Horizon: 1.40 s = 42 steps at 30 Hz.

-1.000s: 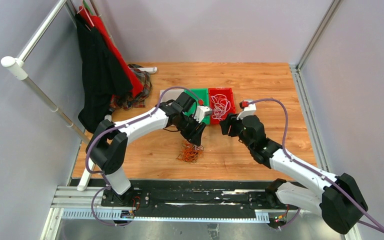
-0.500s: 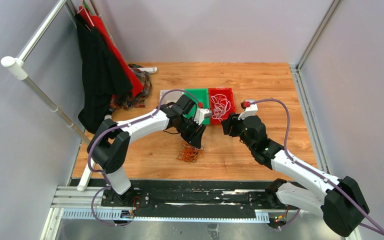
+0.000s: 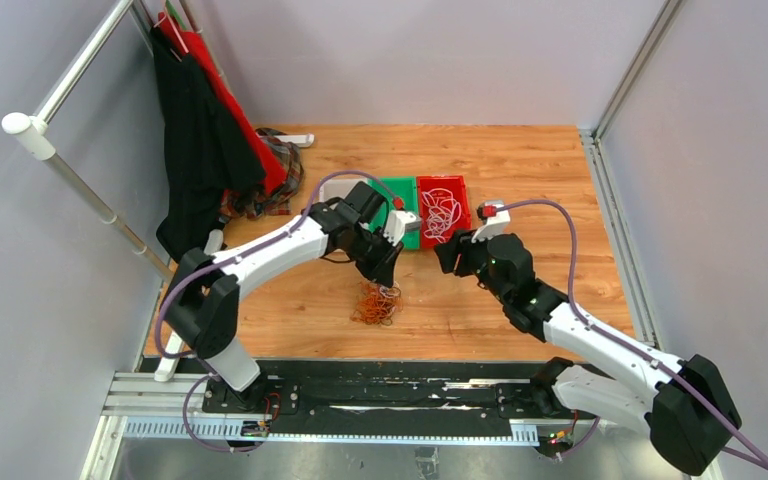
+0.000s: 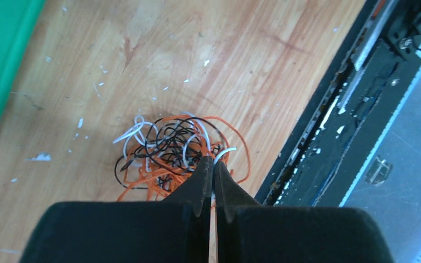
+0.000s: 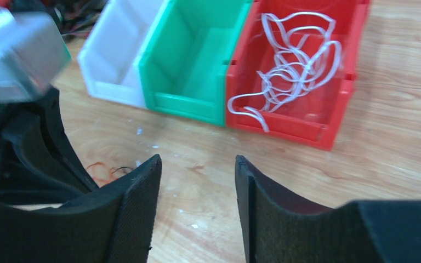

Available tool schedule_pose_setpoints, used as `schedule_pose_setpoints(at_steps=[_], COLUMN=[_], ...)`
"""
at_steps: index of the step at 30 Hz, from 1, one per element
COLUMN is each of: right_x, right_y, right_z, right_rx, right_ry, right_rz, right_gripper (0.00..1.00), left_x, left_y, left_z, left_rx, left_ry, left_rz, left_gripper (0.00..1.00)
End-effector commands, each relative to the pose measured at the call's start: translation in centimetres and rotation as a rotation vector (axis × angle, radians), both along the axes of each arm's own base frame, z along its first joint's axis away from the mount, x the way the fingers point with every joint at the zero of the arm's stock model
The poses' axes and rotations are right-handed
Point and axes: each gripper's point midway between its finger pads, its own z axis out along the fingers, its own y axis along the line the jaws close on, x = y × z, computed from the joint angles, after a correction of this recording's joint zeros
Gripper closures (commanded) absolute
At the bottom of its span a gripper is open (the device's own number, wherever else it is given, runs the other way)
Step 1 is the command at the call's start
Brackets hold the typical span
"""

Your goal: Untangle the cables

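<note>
Left wrist: thin looping cables (image 4: pixel 167 149), knotted.

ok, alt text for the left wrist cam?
The left gripper, its two black fingers pressed together, points down at a tangle of orange, black and white cables on a wooden table. A green bin shows at upper left, and a black rail runs along the right.

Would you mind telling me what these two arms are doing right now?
The left gripper is shut just above a tangle of orange, black and white cables on the table; whether it pinches a strand is unclear. The right gripper hangs open near the red bin, which holds white cables.
</note>
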Motion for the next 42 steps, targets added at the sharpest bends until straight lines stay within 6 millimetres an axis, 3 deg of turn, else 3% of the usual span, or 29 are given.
schedule_pose_setpoints(at_steps=[1,4,12,19,25,32,42], right_x=[-1.8,-3.5,-6.4,-8.8,-8.8,-8.0,-6.7], right_y=[3.4,6.2,10.4,14.9,17.2,18.8,19.0], right_z=[2.1,3.9,7.5,8.8,7.5,5.9,2.4], right_rx=[0.066,0.137,0.269,0.290,0.281,0.295,0.238], right_ry=[-0.070,-0.109,-0.202,-0.230,-0.192,-0.149,-0.085], right_rz=[0.191,0.349,0.565,0.740,0.753,0.745,0.677], right_gripper=[0.44,0.37,0.33,0.34,0.37,0.45,0.47], left_x=[-0.6,-1.0,-2.6,-2.3,-2.2,-1.7,-0.7], left_y=[0.1,0.6,1.9,2.1,2.0,2.3,3.3], left_z=[6.6,9.6,15.1,20.0,24.4,32.0,41.6], left_rx=[-0.085,-0.114,-0.166,-0.210,-0.280,-0.384,-0.498], left_ry=[-0.098,-0.163,-0.243,-0.345,-0.426,-0.606,-0.851], left_rz=[-0.052,-0.073,-0.112,-0.116,-0.100,-0.066,0.008], left_gripper=[0.99,0.99,0.99,0.99,0.99,0.99,0.99])
